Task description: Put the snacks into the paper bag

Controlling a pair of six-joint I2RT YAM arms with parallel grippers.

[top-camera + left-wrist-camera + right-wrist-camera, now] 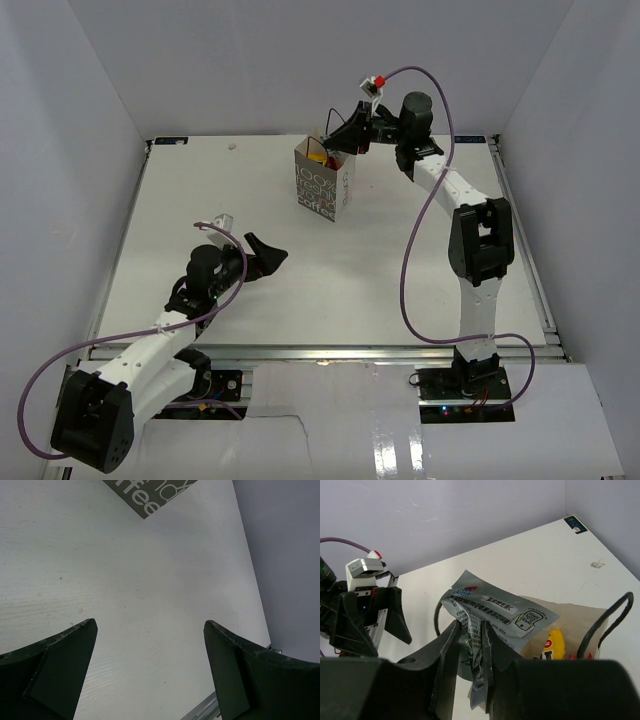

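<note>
With no loose packet in sight on the white table [330,290], the left gripper [262,252] hangs low at about 8 o'clock from the table's centre. Its 2 jaws are spread as wide as they go, with nothing between them. It looks parked clear of the action, leaving the route to the bag free. Its own camera shows only bare tabletop between its fingers [60,670] and a corner of the bag's lettered side beyond. Farther back, near 12 o'clock, the paper bag [322,185] stands upright with its mouth open. The right gripper [345,138] reaches in from about 1 o'clock and sits just above the rim. Its jaws are nearly closed, pinching the silver-grey foil packet [495,610] by its lower part so the wrapper can drop straight in, probably the task's last delivery. Below it, between the black cord handles [615,620], 1 yellow M&M's packet [554,645] already lies inside the bag. A sliver of red sits beside it, too little to identify, and the rest of the contents are hidden.
</note>
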